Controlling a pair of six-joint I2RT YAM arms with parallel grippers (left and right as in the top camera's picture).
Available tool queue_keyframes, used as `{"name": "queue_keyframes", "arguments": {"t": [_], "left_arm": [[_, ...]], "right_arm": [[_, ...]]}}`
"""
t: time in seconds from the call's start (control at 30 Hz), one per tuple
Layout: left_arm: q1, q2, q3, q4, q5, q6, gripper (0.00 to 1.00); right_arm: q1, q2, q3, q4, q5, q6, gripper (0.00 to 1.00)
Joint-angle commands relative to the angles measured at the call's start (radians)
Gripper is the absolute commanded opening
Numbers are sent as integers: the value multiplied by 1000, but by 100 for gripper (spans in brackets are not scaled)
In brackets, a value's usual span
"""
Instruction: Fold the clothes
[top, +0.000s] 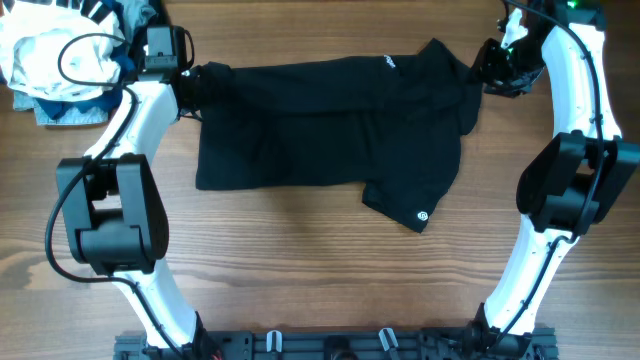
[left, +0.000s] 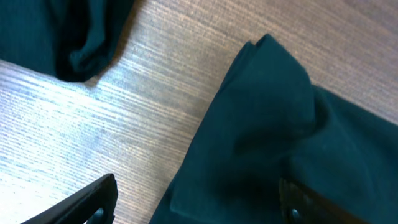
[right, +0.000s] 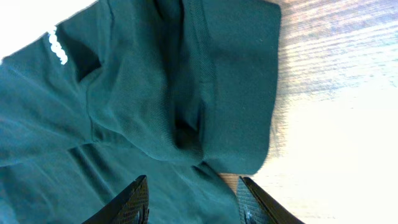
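Presently the black shirt (top: 330, 130) lies spread on the wooden bench (top: 300, 270), occupying the upper middle of the overhead frame, partly flattened, with a flap reaching toward the lower right. A small white round logo (top: 422, 213) shows at the tip of that flap, and white lettering (top: 388, 62) sits near the shirt's upper edge. The left hand (left: 198, 186) is positioned at the shirt's upper left corner; in its wrist view the fingers (left: 87, 202) stand wide apart at the bottom corners of the frame, clamped on nothing. A pointed fold of the fabric lies beneath and between them, and a separate dark cloth sits in the upper left of that frame, with bare wood separating the two. The right hand (right: 193, 183) is positioned at the shirt's upper right corner; its fingers (right: 134, 200) are likewise apart, with a hemmed edge of the fabric lying under the gap and not pinched. A heap of white and blue laundry (top: 50, 50) rests in the upper left corner of the overhead frame, close to the left arm.
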Motion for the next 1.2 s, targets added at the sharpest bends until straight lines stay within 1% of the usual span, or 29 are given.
{"name": "queue_keyframes", "arguments": {"t": [0.0, 0.03, 0.07, 0.23, 0.37, 0.5, 0.63, 0.77, 0.8, 0.9, 1.0, 1.03, 1.1, 1.17], "left_arm": [[8, -66, 5, -32, 16, 34, 94], [8, -89, 5, -46, 16, 33, 98], [9, -116, 7, -64, 24, 32, 100], [9, -314, 12, -194, 64, 23, 100], [5, -418, 12, -311, 66, -51, 100], [-16, -452, 12, -479, 71, -59, 100], [-19, -443, -18, -570, 59, -89, 100], [-18, -443, -112, -544, 56, -125, 100], [-18, -443, -165, -516, 56, -141, 100], [-18, -443, -254, -453, 55, -184, 100], [-18, -442, -343, -357, 55, -205, 98], [-18, -441, -371, -322, 51, -205, 95], [-18, -437, -417, -259, 32, -206, 83], [-18, -432, -453, -202, 9, -206, 73]], "right_arm": [[-5, -62, 5, -14, 21, -19, 46], [-5, -74, 5, -16, 12, -24, 46], [-5, -97, 5, -21, 3, -30, 46], [11, -248, 5, -99, 21, -28, 45], [38, -352, 5, -171, 135, 32, 45], [80, -445, 5, -265, 202, 84, 45], [115, -505, -13, -321, 193, 110, 46], [144, -577, -138, -298, 185, 153, 46], [154, -609, -224, -275, 177, 174, 46], [165, -661, -380, -216, 172, 219, 45], [166, -706, -534, -137, 154, 255, 45], [166, -715, -580, -108, 132, 255, 45], [167, -722, -655, -62, 91, 263, 45], [169, -722, -711, -29, 53, 262, 45]]}}
